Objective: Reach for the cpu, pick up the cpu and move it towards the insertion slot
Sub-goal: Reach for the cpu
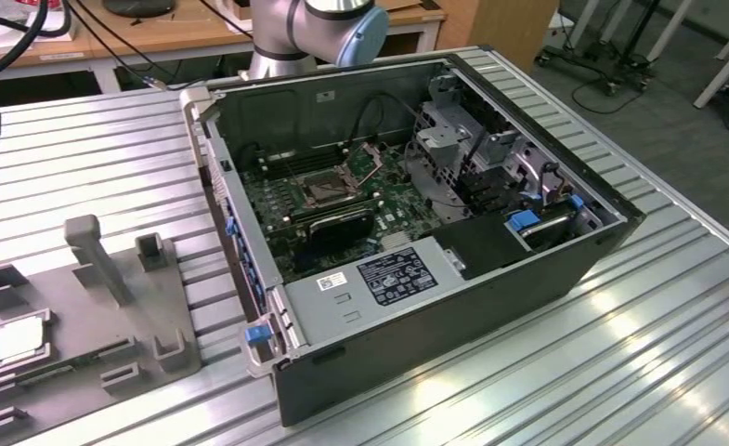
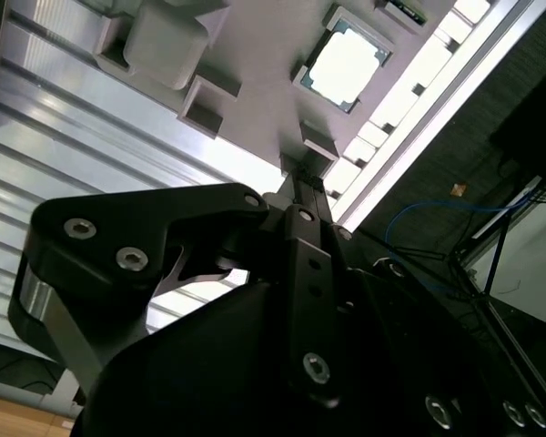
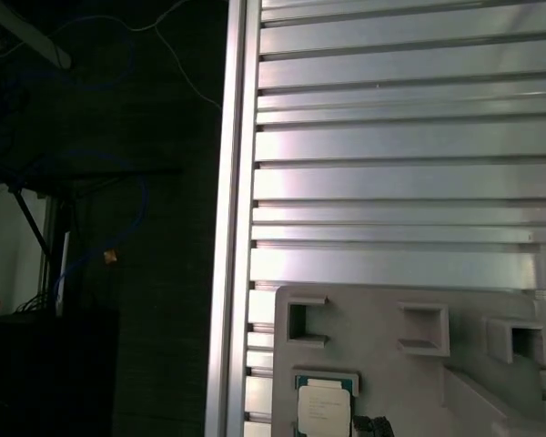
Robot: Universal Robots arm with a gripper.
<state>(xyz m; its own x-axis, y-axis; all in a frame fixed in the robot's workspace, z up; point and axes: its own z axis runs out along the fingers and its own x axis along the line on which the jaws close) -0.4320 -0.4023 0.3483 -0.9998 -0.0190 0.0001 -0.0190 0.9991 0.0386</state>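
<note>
Well, we see the cpu lying flat, silvery top up, in a recess of the grey tray at the lower left of the exterior view. The tray rests on the ribbed metal table. In the second wrist view the black hand points toward the tray, apart from the cpu; the hand is together, with nothing in it. The insertion slot sits on the board inside the open computer case, near the middle of the exterior view, well apart from the cpu
</note>
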